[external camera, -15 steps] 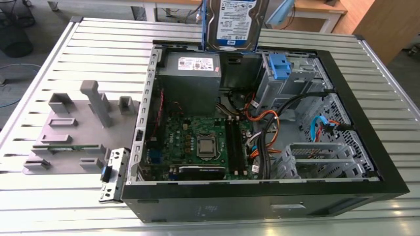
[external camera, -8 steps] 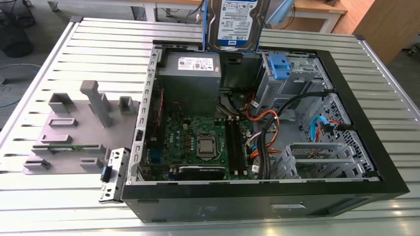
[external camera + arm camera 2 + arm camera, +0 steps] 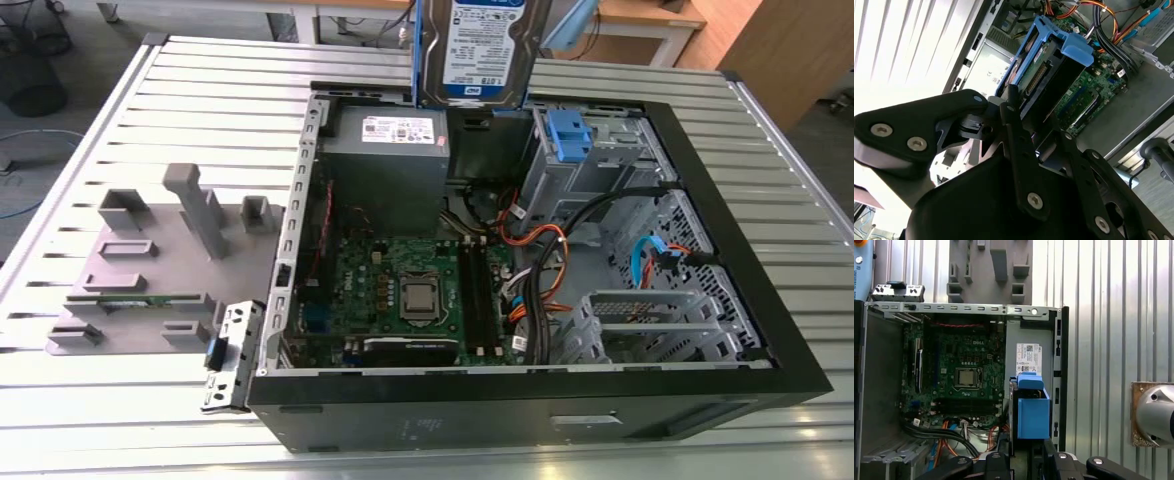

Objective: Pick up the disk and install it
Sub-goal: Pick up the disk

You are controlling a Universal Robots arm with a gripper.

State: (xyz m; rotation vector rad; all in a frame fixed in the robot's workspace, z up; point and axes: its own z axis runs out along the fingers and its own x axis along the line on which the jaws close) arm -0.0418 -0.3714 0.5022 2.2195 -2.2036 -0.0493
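1. The gripper [image 3: 1033,107] is clamped on the disk [image 3: 474,50]. In the second wrist view its black fingers [image 3: 1015,120] sit tight against either side of the drive.
2. The disk hangs upright in the air, touching nothing else, above the far edge of the open computer case [image 3: 534,420]. Its white-and-blue label faces the exterior camera, and blue rails [image 3: 1074,50] run along its edges.
3. Beneath it, in the far part of the case, sits the grey power supply [image 3: 387,150] with a small white sticker.
4. To the exterior view's right of the power supply is the metal drive cage [image 3: 607,165], with a bare blue clip [image 3: 567,132] at its top.
5. The green motherboard [image 3: 414,285] lies flat on the case floor, with orange and black cables [image 3: 541,245] just beside it.
6. The case rests on a slatted metal table [image 3: 200,90]. A grey fixture block [image 3: 147,250] stands on the table at the exterior view's left, just beside the case.
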